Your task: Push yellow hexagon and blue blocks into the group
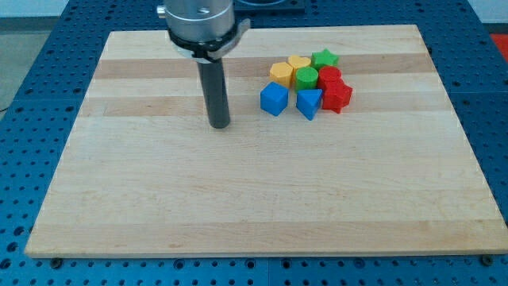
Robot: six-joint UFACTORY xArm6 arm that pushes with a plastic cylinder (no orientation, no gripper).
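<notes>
My tip [220, 125] rests on the wooden board [238, 199], left of the cluster of blocks at the view's upper right. The blue cube [274, 98] is the nearest block, a short gap to the tip's right. The blue triangular block [309, 102] sits right of the cube. The yellow hexagon [280, 73] lies just above the blue cube. Beside it are a yellow heart [299, 63], a green star [324, 58], a green block [306, 78], a red block [329, 78] and a red star [337, 97]. All blocks touch or nearly touch.
The arm's grey mount [201, 20] hangs over the board's top edge, above the rod. A blue perforated table [24, 95] surrounds the board on all sides.
</notes>
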